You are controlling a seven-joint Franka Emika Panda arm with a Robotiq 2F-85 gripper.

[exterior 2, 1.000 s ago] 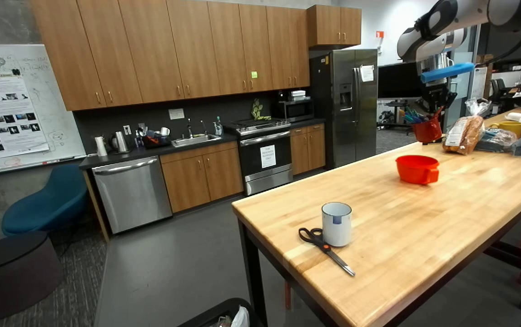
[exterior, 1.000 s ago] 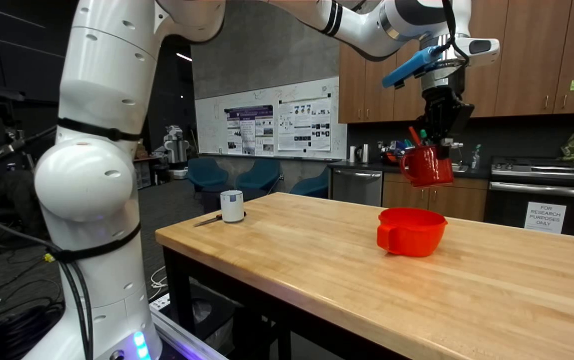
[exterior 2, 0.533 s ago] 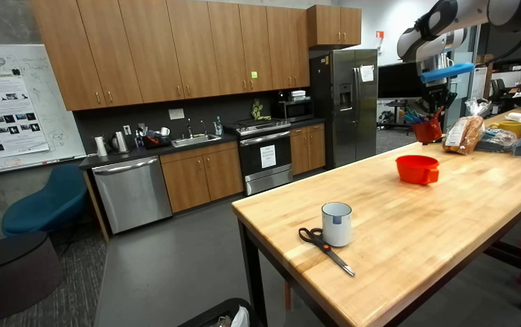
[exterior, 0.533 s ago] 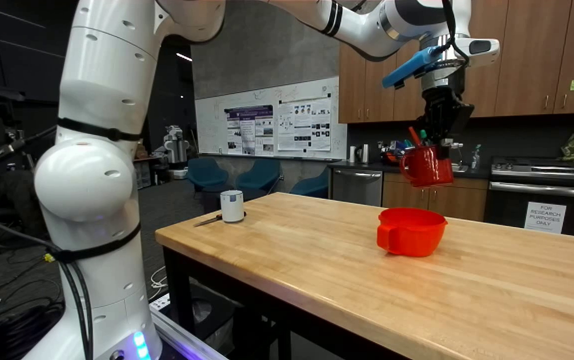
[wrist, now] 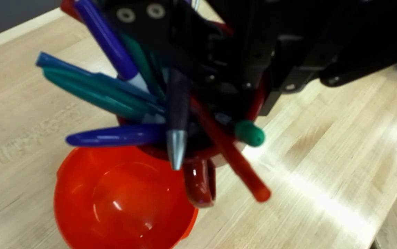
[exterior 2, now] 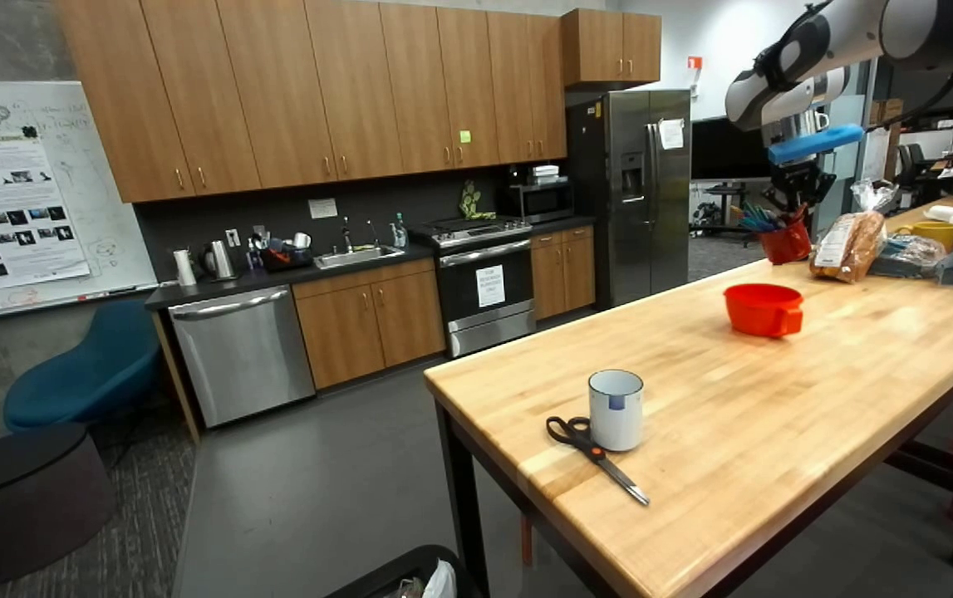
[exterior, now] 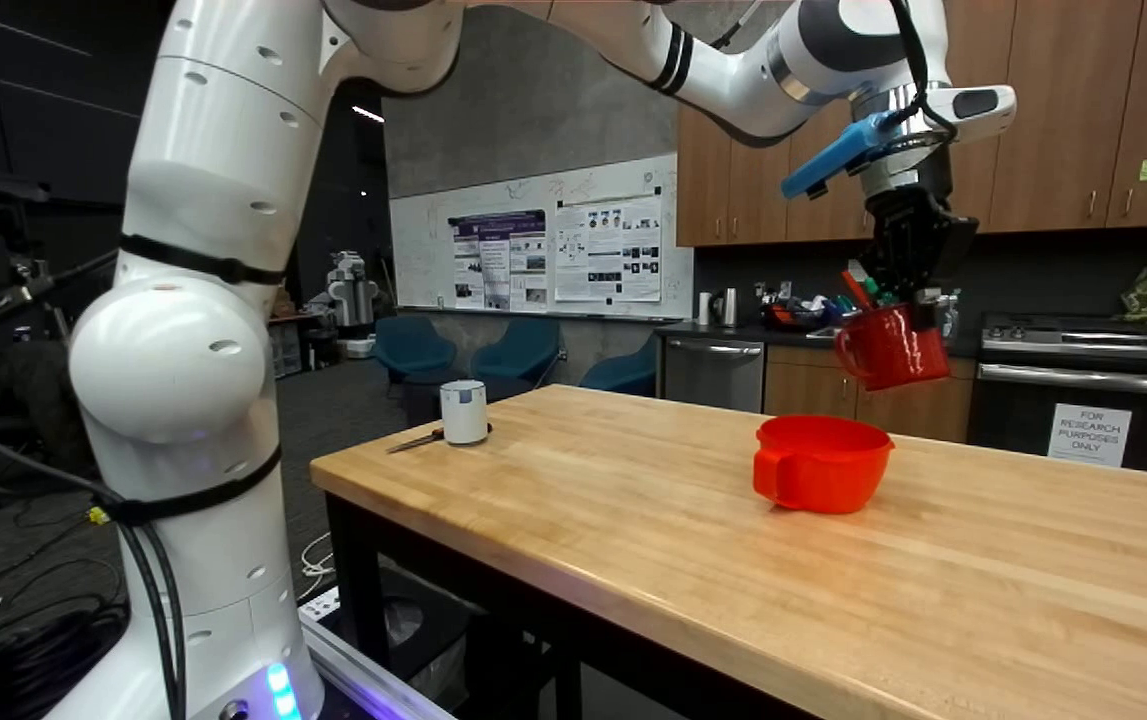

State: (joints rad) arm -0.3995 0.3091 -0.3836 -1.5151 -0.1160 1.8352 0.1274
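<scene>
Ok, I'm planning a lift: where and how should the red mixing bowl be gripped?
Probably by the handle, from above, once the pincer releases the red mug: the round red mixing bowl sits upright, and in both exterior views the handle juts outward.

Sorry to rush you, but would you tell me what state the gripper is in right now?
Gripper: closed, holding the red mug of pens by its rim, above the wooden table.
</scene>
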